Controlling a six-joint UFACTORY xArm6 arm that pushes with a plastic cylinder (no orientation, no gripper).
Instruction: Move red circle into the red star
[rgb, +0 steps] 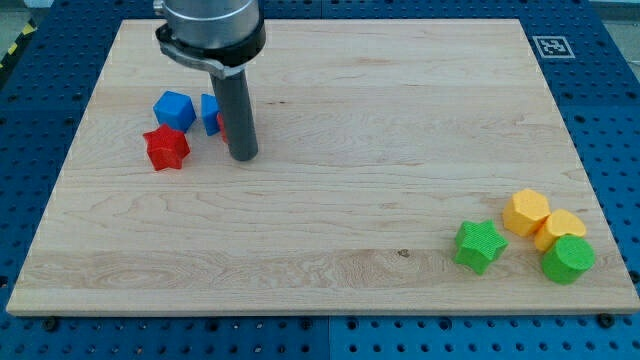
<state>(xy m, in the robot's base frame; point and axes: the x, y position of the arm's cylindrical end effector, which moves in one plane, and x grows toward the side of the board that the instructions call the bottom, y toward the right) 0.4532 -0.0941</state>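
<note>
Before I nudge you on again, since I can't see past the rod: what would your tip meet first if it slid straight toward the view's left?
My tip would probably meet the red star first; the red circle sits mostly hidden behind the rod, slightly higher.

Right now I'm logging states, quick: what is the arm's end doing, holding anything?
No jaws, holds nothing: my tip rests on the wooden board, right of the red star block; red circle mostly hidden.

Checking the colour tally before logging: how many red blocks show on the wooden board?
2. The red star block lies at the view's left; a red sliver, likely the red circle block, peeks from behind my tip, mostly hidden.
</note>
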